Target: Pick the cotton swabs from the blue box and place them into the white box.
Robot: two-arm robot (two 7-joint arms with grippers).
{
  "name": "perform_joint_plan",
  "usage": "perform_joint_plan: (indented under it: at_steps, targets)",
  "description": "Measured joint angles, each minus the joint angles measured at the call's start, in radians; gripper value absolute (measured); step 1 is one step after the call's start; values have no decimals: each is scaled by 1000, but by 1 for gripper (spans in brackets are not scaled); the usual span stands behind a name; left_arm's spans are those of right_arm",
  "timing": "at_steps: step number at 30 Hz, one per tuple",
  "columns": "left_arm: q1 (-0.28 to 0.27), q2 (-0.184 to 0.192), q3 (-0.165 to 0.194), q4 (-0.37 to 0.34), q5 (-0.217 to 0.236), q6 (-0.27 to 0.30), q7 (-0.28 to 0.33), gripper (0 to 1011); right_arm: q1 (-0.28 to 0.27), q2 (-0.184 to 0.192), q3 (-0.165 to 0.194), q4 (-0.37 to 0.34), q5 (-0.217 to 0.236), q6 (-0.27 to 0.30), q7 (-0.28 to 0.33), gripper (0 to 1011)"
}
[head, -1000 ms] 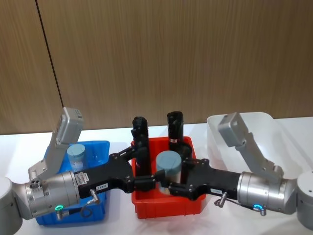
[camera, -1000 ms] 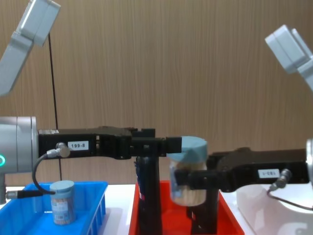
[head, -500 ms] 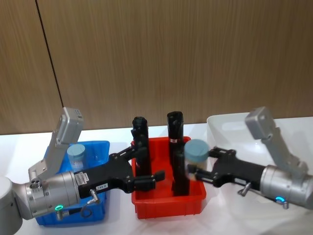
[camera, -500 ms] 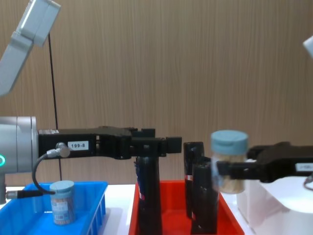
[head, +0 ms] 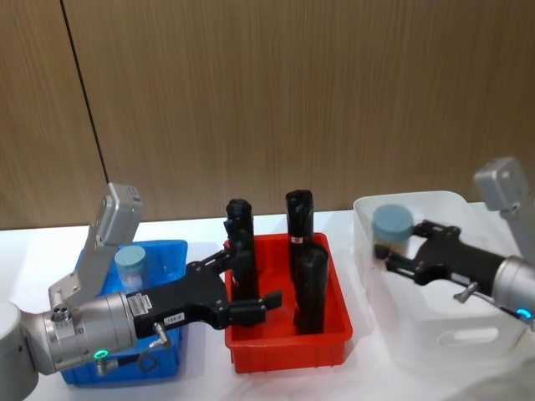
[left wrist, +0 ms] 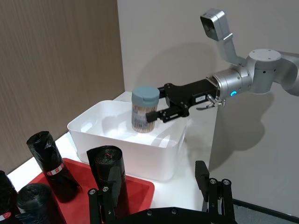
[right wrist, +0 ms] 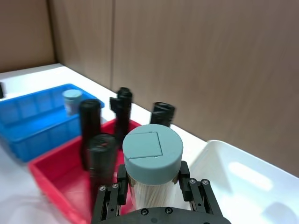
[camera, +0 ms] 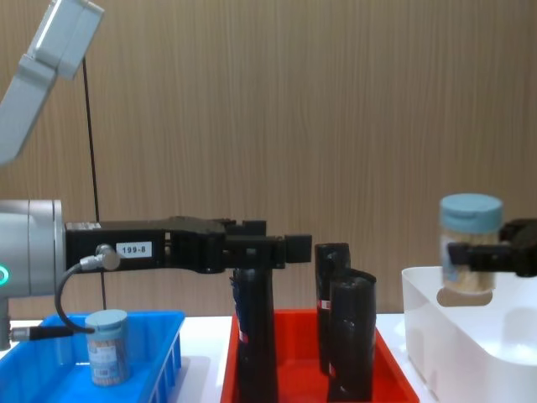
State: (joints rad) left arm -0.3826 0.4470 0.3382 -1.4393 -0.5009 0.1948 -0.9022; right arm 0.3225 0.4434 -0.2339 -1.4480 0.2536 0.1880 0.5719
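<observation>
Desk (head: 33, 251) carries three containers in a row: the blue box (head: 175, 259) on the robot's left, a red tray (head: 288, 347) in the middle and the white box (head: 410, 334) on the right.

The white box is the goal, and what shows of its floor is bare. The right gripper (head: 386, 249) hangs over its left end, jaws clamped on the sides of one tub of cotton swabs (head: 391, 225). That tub is upright and above the rim, not yet lowered or let go. In the blue box a second tub (head: 130, 266) stands upright near the back wall. I judge the task about half done: this tub needs only to be set down and released, and the second is yet to be fetched.

The left gripper (head: 251, 280) hovers over the red tray with its jaws apart and empty, beside the black cylinders (head: 311, 284). These four stand tall in the tray, right between the two boxes. Any tub carried across must pass above them, or it may knock one over.
</observation>
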Motion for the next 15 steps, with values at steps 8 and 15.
perform_joint_plan:
  at_steps: [8,15]
  targets:
    - [0,0,0,0,0,0,0,1003,20,16,19,40,-24,-4,-41,636]
    - [0,0,0,0,0,0,0,1003,42,17,24,95,-51,-4,-73,636]
